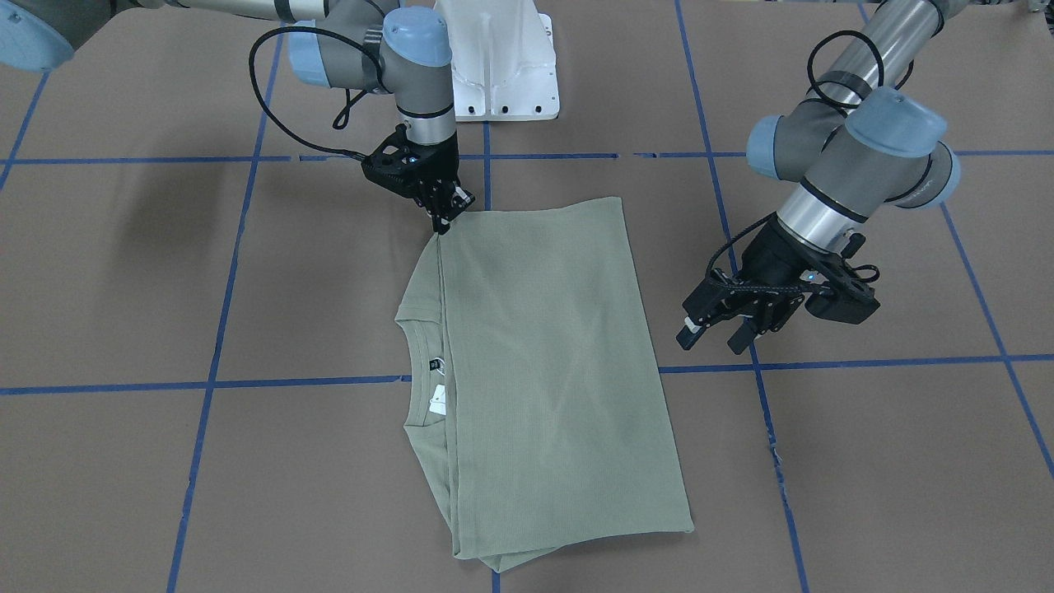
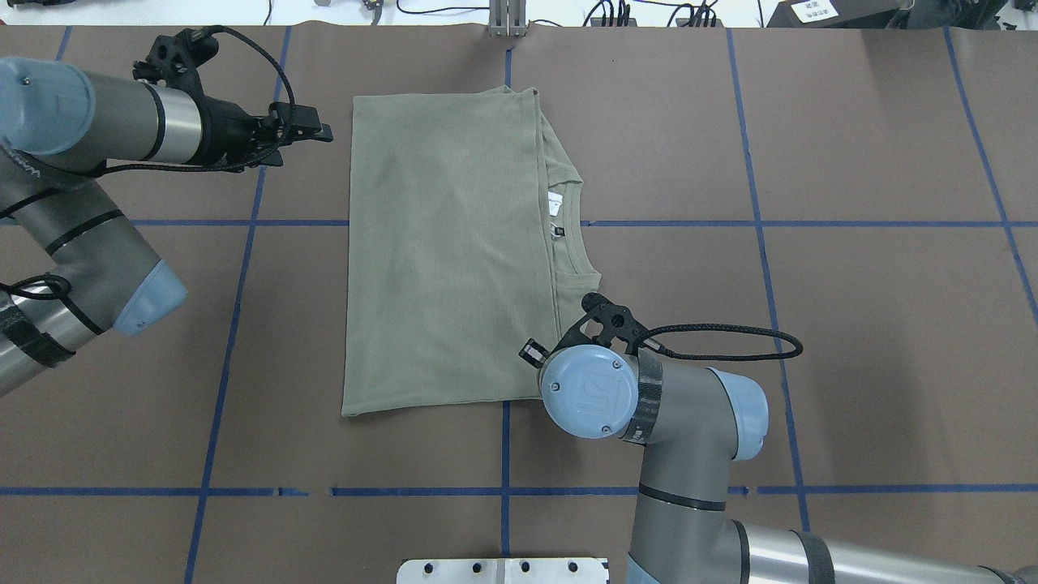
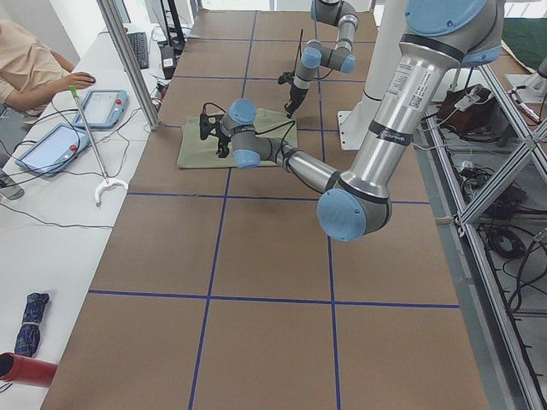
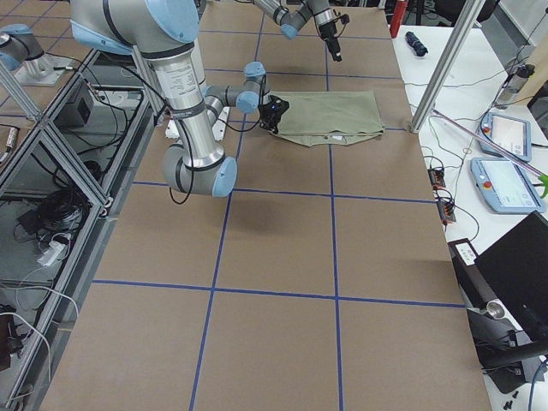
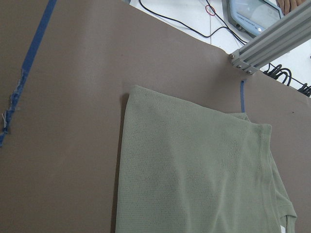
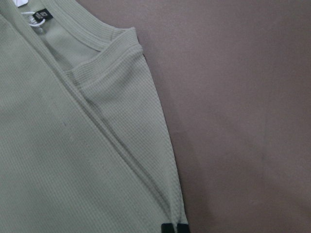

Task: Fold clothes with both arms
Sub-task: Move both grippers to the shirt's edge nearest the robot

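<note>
Shirt (image 1: 543, 354) folded, corner pinched (right gripper (image 1: 443, 224))

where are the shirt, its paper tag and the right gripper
shirt (image 2: 446, 259), overhead view, middle of the folded top layer
paper tag (image 1: 439, 400), front-facing view, white card inside the collar
right gripper (image 1: 445, 224), front-facing view, between its fingertips at the shirt's corner

We find the right gripper (image 1: 442, 221) at upper centre-left, pointing down, its fingertips pinched on a corner of the shirt (image 1: 543, 346). The left gripper (image 1: 714, 337) hangs mid-right, tilted, jaws apart.
</note>
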